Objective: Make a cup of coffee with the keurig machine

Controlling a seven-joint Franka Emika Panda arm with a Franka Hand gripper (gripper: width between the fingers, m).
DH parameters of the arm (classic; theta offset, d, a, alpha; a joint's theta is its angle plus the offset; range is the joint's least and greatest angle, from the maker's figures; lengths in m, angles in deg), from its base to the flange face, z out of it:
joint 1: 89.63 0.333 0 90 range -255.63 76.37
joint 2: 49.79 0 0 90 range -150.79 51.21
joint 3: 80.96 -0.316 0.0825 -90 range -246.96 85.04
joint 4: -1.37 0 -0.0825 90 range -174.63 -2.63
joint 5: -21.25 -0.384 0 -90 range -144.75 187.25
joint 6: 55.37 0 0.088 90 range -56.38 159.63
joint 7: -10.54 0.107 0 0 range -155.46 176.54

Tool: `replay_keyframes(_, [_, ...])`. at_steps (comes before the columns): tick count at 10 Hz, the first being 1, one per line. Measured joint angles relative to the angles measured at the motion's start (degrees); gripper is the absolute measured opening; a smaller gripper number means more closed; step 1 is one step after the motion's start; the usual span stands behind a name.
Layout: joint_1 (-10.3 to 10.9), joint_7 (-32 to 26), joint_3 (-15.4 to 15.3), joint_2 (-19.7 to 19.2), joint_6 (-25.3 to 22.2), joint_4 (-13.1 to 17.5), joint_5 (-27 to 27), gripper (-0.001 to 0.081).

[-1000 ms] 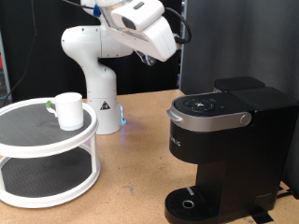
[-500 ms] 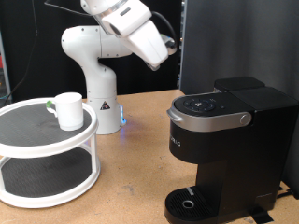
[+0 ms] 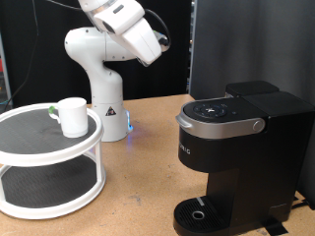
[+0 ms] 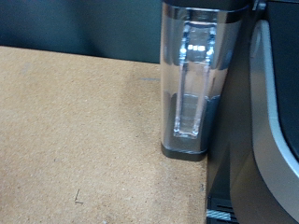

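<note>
The white cup stands upright on the top tier of a round white two-tier stand at the exterior view's left. The black keurig machine stands at the exterior view's right with its silver-grey lid down and nothing on its round drip base. My gripper is high in the air near the exterior view's top, between the cup and the machine, touching neither. Its fingers do not show in the wrist view, which looks down at the machine's clear water tank and dark body.
The arm's white base stands behind the stand on the brown cork-like tabletop. A dark grey panel rises behind the machine. A small dark-and-green item shows at the cup's handle.
My hand has swung up and towards the exterior view's left, away from the machine. The cup and the machine have not moved.
</note>
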Motion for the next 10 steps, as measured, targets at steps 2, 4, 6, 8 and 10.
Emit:
replay_keyframes(2, [-0.3,5.3,0.2,0.4,2.1,-1.5,-4.1,0.0002])
replay_keyframes(4, [-1.2,6.4,1.4,2.0,1.6,-3.5,-5.5,0.0002])
replay_keyframes(6, [-2.3,5.6,3.3,4.8,-2.1,-5.1,-4.8,0.0002])
replay_keyframes(8, [-2.5,5.8,3.9,6.2,-2.4,-5.9,-4.8,0.0002])
replay_keyframes(10, [-2.9,12.0,3.4,7.4,6.7,-8.5,-11.9,0.0002])
